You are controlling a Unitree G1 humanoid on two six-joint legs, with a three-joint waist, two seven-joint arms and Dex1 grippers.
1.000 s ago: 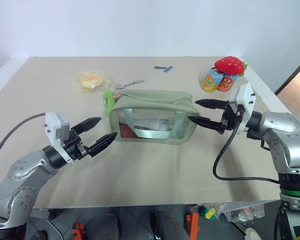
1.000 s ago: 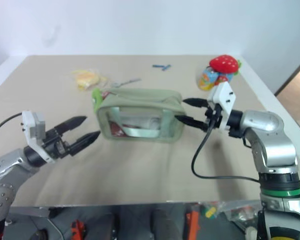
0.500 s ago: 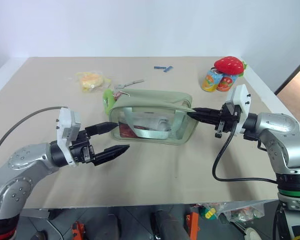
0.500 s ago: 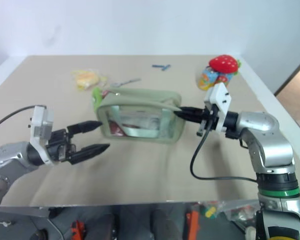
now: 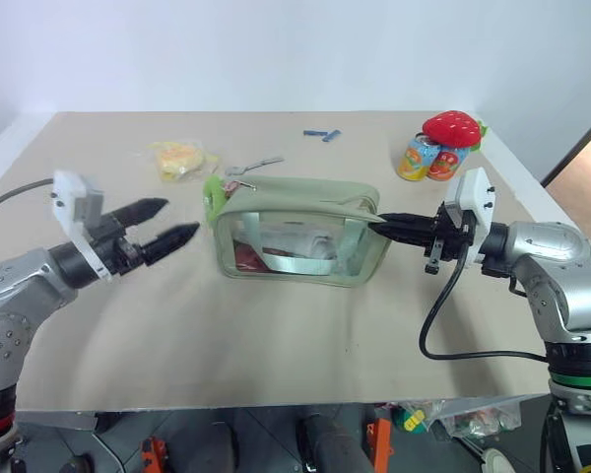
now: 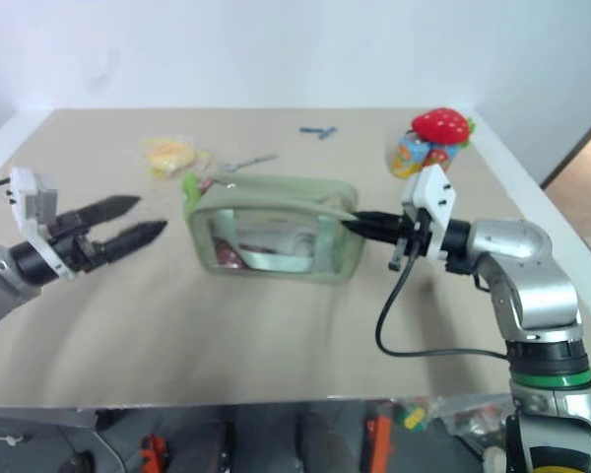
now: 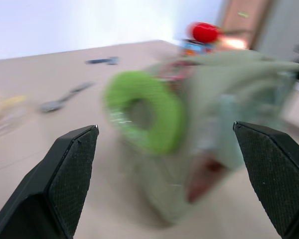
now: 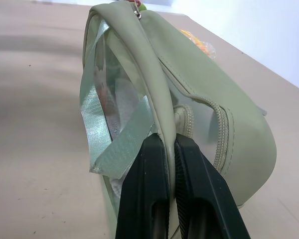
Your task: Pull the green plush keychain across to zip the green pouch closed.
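Beige table (image 5: pixel 276 335), white wall behind: one green pouch (image 5: pixel 300 229), pale sage with clear panels, between one wide-open left gripper (image 5: pixel 172 223) and one right gripper (image 5: pixel 382 225) clamped on its end. Left wrist view: green plush keychain (image 7: pixel 144 112) blurred, just ahead. Right wrist view: fingers (image 8: pixel 144 194) pinch the pouch's end seam.

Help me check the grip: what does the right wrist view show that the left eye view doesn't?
Right wrist: the right gripper shut on the end seam of the pale sage-green fabric pouch, beside its zipper track. Left eye: the open left gripper short of the fuzzy lime-green plush keychain at the pouch's other end, and a red strawberry plush. Both: that gripper at the pouch's end.
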